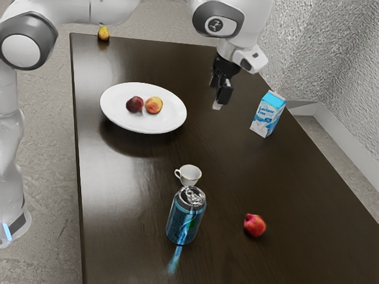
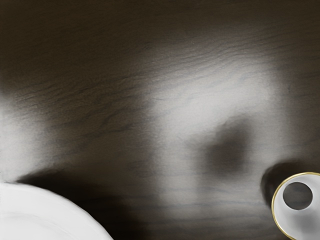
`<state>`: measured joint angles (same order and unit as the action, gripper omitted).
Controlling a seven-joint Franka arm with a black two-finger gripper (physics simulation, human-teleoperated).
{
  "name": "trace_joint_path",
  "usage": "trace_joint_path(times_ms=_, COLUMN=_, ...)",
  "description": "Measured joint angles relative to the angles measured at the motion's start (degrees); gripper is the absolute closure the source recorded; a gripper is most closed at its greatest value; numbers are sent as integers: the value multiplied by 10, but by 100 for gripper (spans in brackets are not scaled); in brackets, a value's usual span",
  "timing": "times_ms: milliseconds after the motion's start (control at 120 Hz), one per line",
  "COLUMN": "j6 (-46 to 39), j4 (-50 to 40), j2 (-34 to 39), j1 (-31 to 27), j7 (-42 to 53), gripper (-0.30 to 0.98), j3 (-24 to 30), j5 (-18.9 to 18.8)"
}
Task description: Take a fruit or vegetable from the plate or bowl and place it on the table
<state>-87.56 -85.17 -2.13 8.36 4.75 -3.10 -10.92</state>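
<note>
Though I can't tell the state of the pincer (image 1: pixel 219 100), the peach (image 1: pixel 154 106), exterior-view three o'clock from the plum (image 1: pixel 134 105), likely bruises: grip mid-sides.

Dark brown wood-grain table (image 1: pixel 136 201), glossy, pale light reflections on the surface. White round plate (image 1: pixel 121 120) toward the exterior view's left, small yellow fruit (image 1: pixel 103 34) at the far edge, blue-and-white milk carton (image 1: pixel 267 115) upright toward the right. Nearer the camera: white cup (image 1: pixel 190 174) with gold rim, upright blue can (image 1: pixel 185 219) near it, red fruit (image 1: pixel 254 225) right of the can.
</note>
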Motion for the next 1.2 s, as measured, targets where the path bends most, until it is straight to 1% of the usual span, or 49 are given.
trace_joint_path(times_ms=250, j6=-29, j4=-5, j2=7, j1=-22, j7=8, gripper=0, j3=-2, j5=-2)
trace_joint_path(times_ms=300, j6=-32, j4=-41, j2=34, j1=-24, j7=8, gripper=0, j3=-2, j5=1)
trace_joint_path(times_ms=342, j6=-33, j4=-91, j2=66, j1=-30, j7=9, gripper=0, j3=-3, j5=16)
trace_joint_path(times_ms=375, j6=-34, j4=-130, j2=93, j1=-54, j7=11, gripper=0, j3=-3, j5=24)
trace_joint_path(times_ms=442, j6=-37, j4=-194, j2=139, j1=-144, j7=16, gripper=0, j3=-2, j5=32)
trace_joint_path(times_ms=483, j6=-43, j4=-236, j2=165, j1=-186, j7=19, gripper=0, j3=-2, j5=36)
trace_joint_path(times_ms=525, j6=-53, j4=-270, j2=181, j1=-211, j7=22, gripper=0, j3=-2, j5=39)
trace_joint_path(times_ms=592, j6=-72, j4=-313, j2=192, j1=-232, j7=27, gripper=0, j3=-12, j5=46)
trace_joint_path(times_ms=708, j6=-100, j4=-346, j2=196, j1=-254, j7=38, gripper=0, j3=-33, j5=53)
trace_joint_path(times_ms=875, j6=-121, j4=-358, j2=208, j1=-255, j7=50, gripper=0, j3=-34, j5=42)
trace_joint_path(times_ms=1000, j6=-128, j4=-397, j2=232, j1=-258, j7=50, gripper=0, j3=-34, j5=49)
trace_joint_path(times_ms=1200, j6=-137, j4=-428, j2=236, j1=-263, j7=45, gripper=0, j3=-35, j5=66)
